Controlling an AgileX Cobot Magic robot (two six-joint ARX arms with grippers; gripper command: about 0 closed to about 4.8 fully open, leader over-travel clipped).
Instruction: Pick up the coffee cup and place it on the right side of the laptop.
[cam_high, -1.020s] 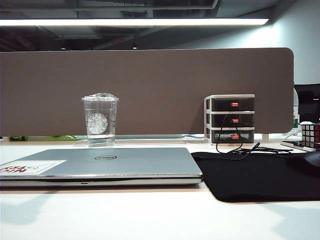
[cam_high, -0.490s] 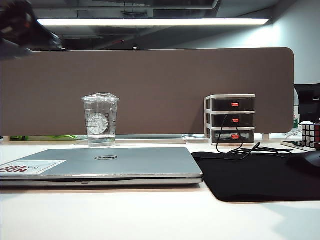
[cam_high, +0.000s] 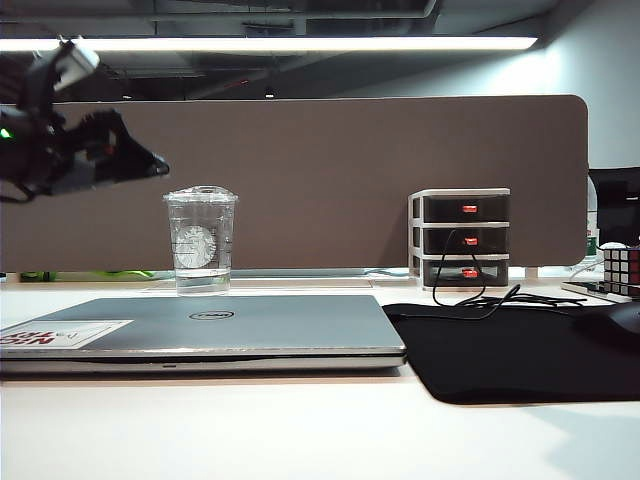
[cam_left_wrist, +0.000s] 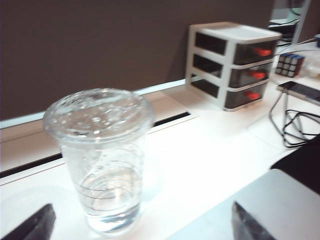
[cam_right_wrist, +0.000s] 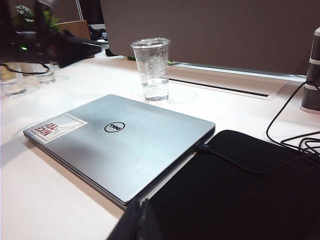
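The coffee cup (cam_high: 201, 240), clear with a domed lid and a little water, stands upright on the white desk just behind the closed silver laptop (cam_high: 200, 325). My left gripper (cam_high: 150, 163) hangs in the air up and left of the cup, apart from it. In the left wrist view the cup (cam_left_wrist: 102, 160) stands ahead of the left gripper (cam_left_wrist: 141, 220), whose dark fingertips (cam_left_wrist: 40, 225) are wide open and empty. My right gripper (cam_right_wrist: 145, 207) is shut and empty in the air, short of the laptop and the mat. The right wrist view also shows the cup (cam_right_wrist: 151, 67).
A black mat (cam_high: 510, 350) lies right of the laptop, with a black cable (cam_high: 480, 295) across its back edge. A small drawer unit (cam_high: 460, 238) and a puzzle cube (cam_high: 622, 268) stand behind it. A brown partition (cam_high: 330, 170) closes the back. Clear glasses (cam_right_wrist: 12, 80) stand far left.
My left arm has come into the exterior view from the upper left and dropped toward the cup, jaws still open. Cup, laptop and right arm have not moved.
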